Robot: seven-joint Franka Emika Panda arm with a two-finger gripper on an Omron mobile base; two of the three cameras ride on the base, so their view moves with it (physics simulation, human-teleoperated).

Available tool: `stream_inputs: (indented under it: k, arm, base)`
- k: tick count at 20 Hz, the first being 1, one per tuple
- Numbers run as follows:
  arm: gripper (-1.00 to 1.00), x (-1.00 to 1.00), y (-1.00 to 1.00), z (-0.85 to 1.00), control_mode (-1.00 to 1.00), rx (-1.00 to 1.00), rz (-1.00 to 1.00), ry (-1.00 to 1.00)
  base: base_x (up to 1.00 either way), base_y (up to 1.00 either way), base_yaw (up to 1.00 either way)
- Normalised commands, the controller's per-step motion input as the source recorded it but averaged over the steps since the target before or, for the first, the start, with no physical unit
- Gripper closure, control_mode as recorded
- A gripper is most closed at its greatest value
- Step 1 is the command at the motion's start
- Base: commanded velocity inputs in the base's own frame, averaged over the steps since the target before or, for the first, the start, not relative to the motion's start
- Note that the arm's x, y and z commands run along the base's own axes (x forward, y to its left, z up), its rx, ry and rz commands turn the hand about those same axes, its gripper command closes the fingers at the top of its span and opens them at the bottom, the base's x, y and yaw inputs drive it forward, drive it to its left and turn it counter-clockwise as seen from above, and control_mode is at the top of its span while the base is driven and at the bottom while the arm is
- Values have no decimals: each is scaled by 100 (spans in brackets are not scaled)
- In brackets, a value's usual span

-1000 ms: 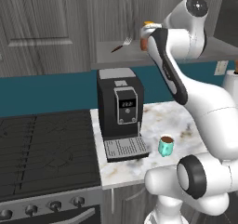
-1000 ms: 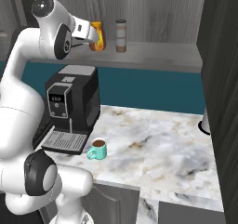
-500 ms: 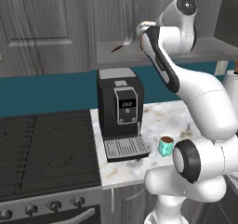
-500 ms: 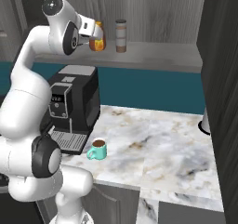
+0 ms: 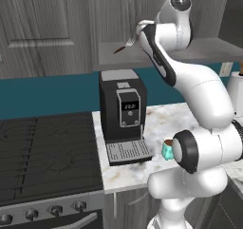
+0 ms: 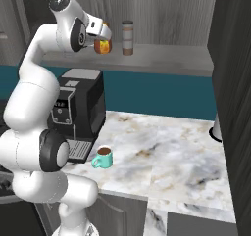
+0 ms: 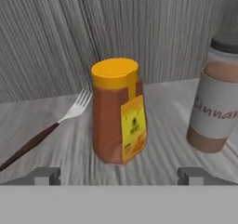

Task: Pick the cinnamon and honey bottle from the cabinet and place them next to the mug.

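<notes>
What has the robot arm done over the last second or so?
The arm has swung its upper joints and brought the open gripper in closer to the honey bottle on the cabinet shelf; nothing is gripped yet. The honey bottle, cinnamon, fork, mug and coffee machine stayed where they were.

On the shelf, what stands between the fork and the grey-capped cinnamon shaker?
In the hand view, the orange honey bottle with yellow cap stands between the dark-handled fork and the cinnamon shaker.

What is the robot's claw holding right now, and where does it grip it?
Nothing. The gripper is open in front of the honey bottle on the cabinet shelf, its fingertips short of the bottle.
</notes>
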Motion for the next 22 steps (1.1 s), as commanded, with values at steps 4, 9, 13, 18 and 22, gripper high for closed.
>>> stream_inputs:
  k: [4, 9, 13, 18, 22]
  arm:
    - [-100, 9, 0, -7, -100, 0, -2, 7]
    - [-100, 13, 0, -26, -100, 0, -1, 1]
    - [-100, 22, 0, -15, -100, 0, -1, 0]
    - [-100, 32, 0, -2, -100, 0, 0, 0]
    - [-100, 29, 0, 0, -100, 0, 0, 0]
  base:
    - [0, 0, 0]
    - [0, 0, 0]
    - [0, 0, 0]
    - [0, 0, 0]
    - [0, 0, 0]
